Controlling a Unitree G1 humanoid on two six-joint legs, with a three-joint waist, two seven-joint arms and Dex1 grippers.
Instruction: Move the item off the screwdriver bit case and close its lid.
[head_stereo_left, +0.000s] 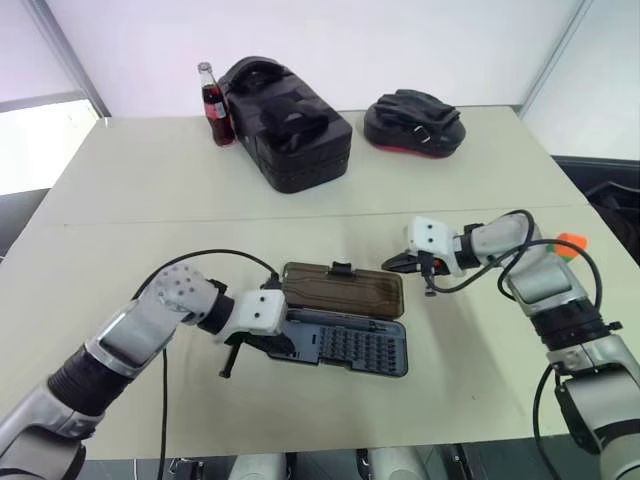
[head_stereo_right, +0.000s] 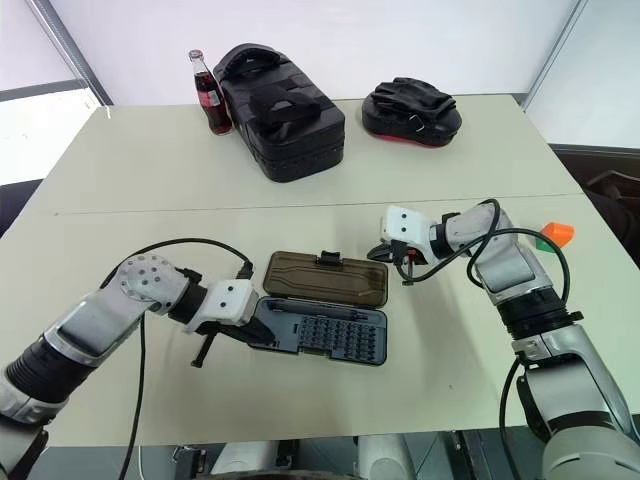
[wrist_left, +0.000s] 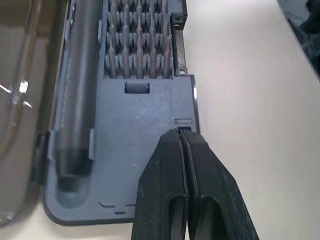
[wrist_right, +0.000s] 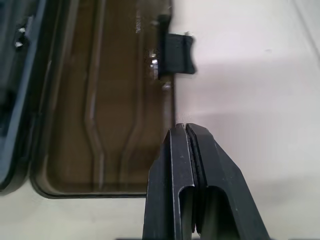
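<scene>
Presently catalogued — screwdriver bit case (head_stereo_left: 340, 340), dark grey, flat and rectangular, lying open on the bench (head_stereo_left: 130, 200). Rows of small metal bits filled most of its tray, and a slim dark driver (wrist_left: 75, 95) sat in a channel along one side.

Lid (head_stereo_left: 343, 290): translucent smoky-brown panel, folded fully back and lying flat on the bench on the far side of the tray, with a small black latch (wrist_right: 175, 54) on its outer long edge.

Left pincer (wrist_left: 184, 145): fingers pressed together, holding nothing, tips at the near corner of the tray's end. Right pincer (head_stereo_left: 405, 262): likewise closed and empty, just beside the lid's outer long edge, with the latch a little further along.

Item (head_stereo_left: 570, 243): small orange block with a green part, resting on the bench behind the right arm, well apart from both pincers and off the case. That part of the task appeared done; the lid remained to close.

Risks, as judged:
- Closed fingers had no hold on the lid, so a push from its outer edge could slide the whole case across the bench rather than lift the panel.
- Left pincer pressing on the tray corner could tip or skew the case.
- Lid swung over without enough pressure at the latch might rest shut but not catch.
</scene>
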